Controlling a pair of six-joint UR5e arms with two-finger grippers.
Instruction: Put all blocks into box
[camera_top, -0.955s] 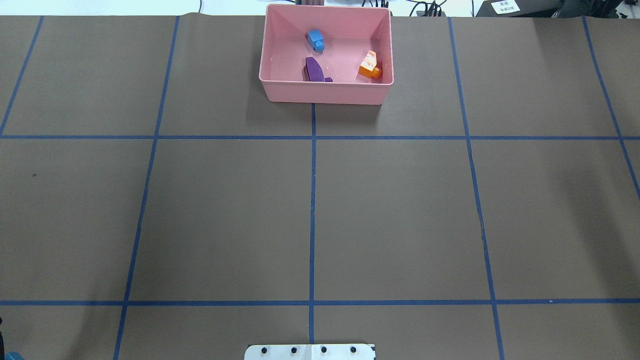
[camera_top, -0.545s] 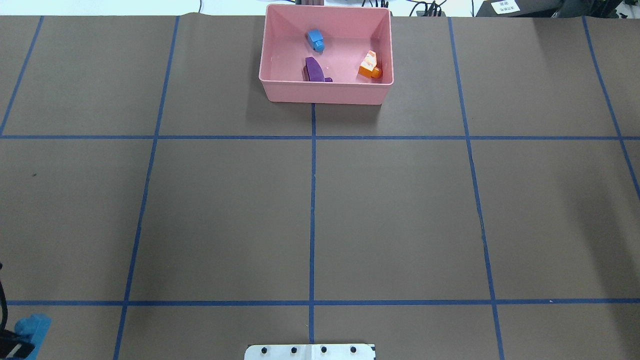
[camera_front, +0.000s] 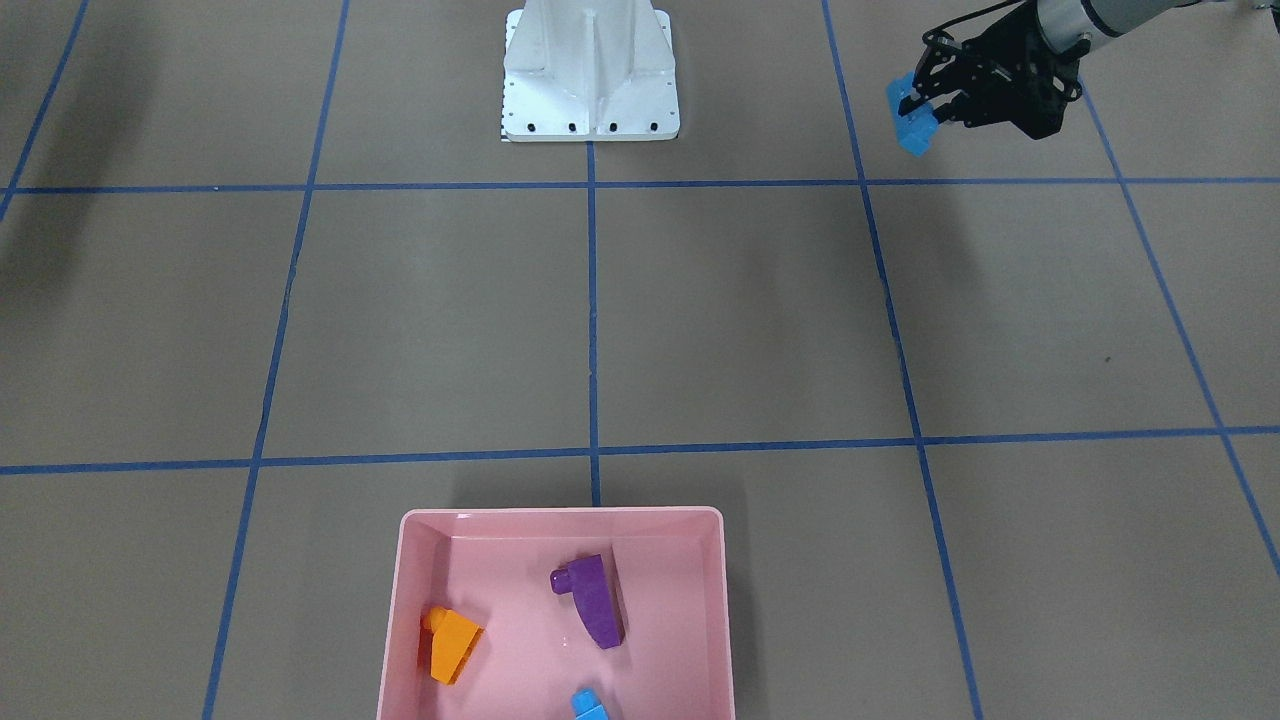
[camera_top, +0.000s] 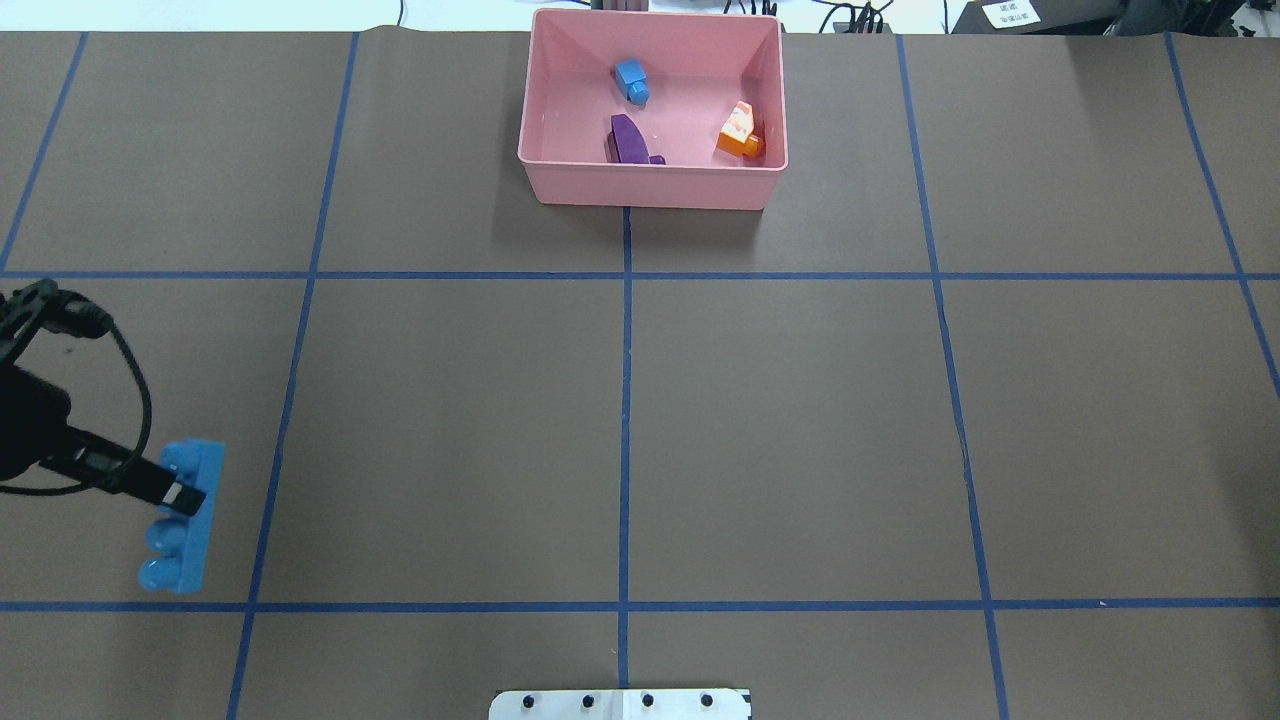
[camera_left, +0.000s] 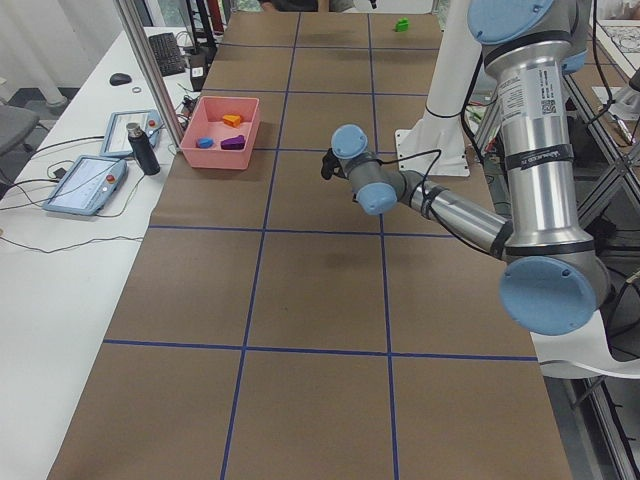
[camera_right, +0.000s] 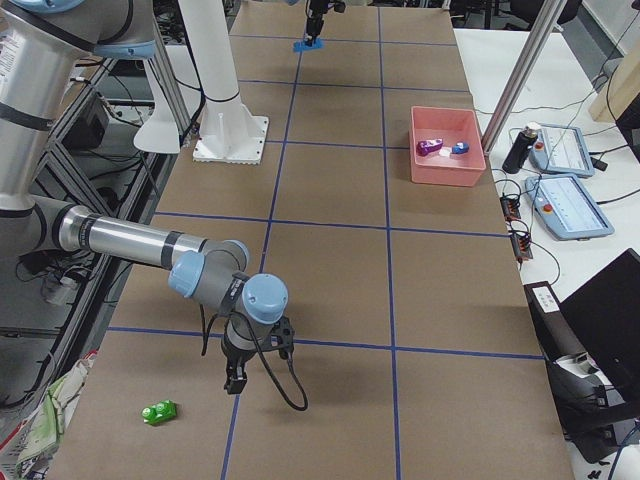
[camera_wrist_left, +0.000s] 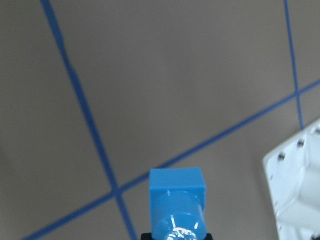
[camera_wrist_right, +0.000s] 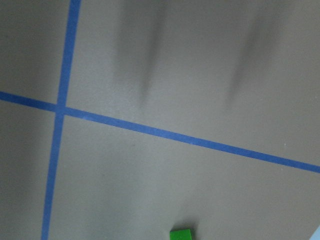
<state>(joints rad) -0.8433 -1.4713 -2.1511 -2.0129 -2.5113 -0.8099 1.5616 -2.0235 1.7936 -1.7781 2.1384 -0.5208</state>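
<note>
since half a second ago the left arm has swung further into the overhead view, so the left gripper (camera_top: 172, 493) and its load are now fully in sight instead of poking in at the bottom corner. the gripper is clamped on the long light-blue four-stud brick (camera_top: 186, 520), which is held above the table on the robot's left, well apart from the pink box (camera_top: 650, 186) at the far edge.

from overhead the brick's long axis runs near-to-far, a bit tilted, with the studs facing the gripper side. whether it's level or hanging nose-down is hard to call.

likely trouble: the pinch sits toward one end, not the middle, so the long free end could pivot or slip out on the long carry. it could also clip the rim, or land on the purple sloped brick (camera_top: 628, 138).

the orange sloped brick (camera_top: 740, 132) and the small light-blue brick (camera_top: 632, 80) are in the box too. the green two-stud brick (camera_right: 158, 411) lies on the table near the right gripper (camera_right: 233, 385); that one is spread open.
</note>
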